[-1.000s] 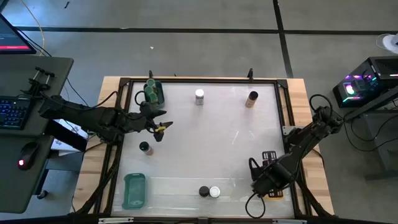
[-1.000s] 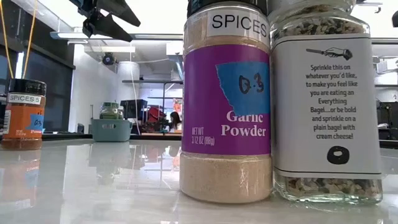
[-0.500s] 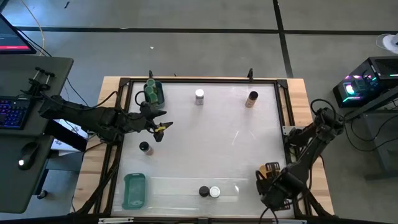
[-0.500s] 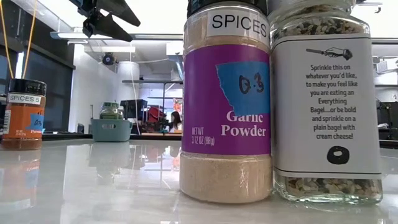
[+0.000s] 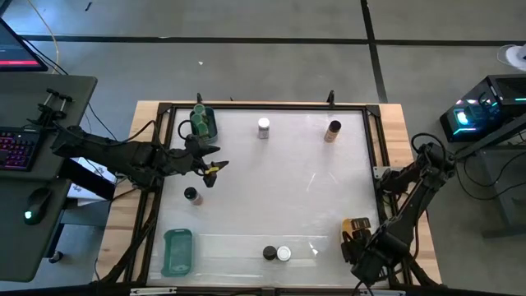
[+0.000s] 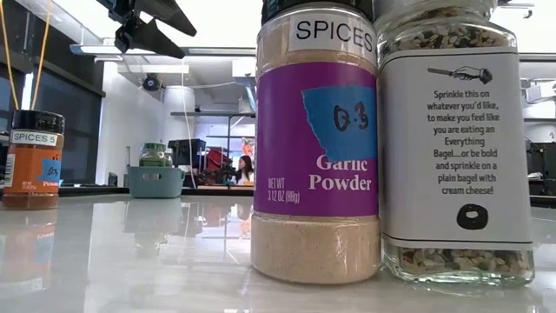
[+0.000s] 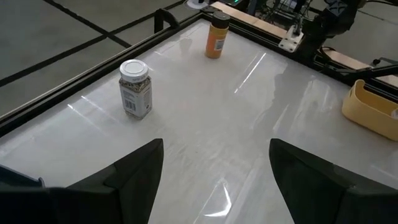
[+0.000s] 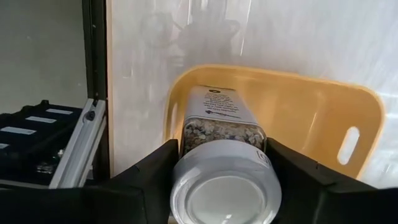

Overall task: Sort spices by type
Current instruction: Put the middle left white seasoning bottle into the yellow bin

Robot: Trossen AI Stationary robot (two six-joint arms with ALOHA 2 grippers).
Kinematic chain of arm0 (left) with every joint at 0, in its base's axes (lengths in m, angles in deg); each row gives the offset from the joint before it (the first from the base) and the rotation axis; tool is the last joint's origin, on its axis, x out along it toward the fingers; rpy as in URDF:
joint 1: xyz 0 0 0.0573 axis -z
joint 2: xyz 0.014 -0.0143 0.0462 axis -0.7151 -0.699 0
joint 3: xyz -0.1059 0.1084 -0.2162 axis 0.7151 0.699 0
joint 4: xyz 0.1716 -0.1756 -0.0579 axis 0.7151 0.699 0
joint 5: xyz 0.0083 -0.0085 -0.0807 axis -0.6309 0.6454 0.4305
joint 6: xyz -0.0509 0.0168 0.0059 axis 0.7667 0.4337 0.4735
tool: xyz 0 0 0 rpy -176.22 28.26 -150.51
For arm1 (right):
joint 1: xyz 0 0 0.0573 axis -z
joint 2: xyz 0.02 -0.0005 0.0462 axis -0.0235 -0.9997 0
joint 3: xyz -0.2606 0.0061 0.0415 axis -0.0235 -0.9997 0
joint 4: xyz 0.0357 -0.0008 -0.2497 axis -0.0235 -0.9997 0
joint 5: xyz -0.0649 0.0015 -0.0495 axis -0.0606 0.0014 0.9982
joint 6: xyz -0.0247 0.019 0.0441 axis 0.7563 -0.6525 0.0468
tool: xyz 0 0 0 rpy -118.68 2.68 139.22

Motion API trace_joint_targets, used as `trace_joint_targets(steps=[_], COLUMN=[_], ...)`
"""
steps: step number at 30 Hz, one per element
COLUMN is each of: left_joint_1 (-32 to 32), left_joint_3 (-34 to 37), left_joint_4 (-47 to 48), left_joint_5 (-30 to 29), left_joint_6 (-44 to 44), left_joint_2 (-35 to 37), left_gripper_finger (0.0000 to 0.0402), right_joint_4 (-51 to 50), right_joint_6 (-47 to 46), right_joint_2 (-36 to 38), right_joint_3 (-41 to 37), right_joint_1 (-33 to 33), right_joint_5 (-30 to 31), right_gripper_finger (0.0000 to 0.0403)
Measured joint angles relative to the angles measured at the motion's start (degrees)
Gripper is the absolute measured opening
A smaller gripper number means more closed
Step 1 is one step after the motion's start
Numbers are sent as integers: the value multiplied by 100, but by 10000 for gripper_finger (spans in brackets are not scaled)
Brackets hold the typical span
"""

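At the bench's near right corner, right end effector (image 8: 225, 186) clamped around a white-lidded jar (image 8: 221, 155), upright at the yellow tray (image 8: 311, 118). Glass, rigid, probably slippery and breakable; best gripped around the body below the lid. Along the near edge, garlic powder jar (image 6: 317, 148) touching a seasoning jar (image 6: 458, 148). Farther off, left end effector (image 5: 209, 170) spread wide, empty, hovering by the left edge. Near the far edge, white-capped jar (image 7: 135, 88) and orange jar (image 7: 216, 36).
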Motion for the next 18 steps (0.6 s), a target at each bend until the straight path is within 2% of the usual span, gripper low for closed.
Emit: trace_joint_targets(steps=[18], left_joint_1=[0], left_joint_3=[0], left_joint_4=[2], left_joint_5=[4], left_joint_6=[2], left_joint_2=[0], left_gripper_finger=[278], right_joint_4=[79], right_joint_6=[-138], right_joint_2=[-2], right_joint_3=[0], right_joint_1=[0], right_joint_5=[-77], right_gripper_finger=[234])
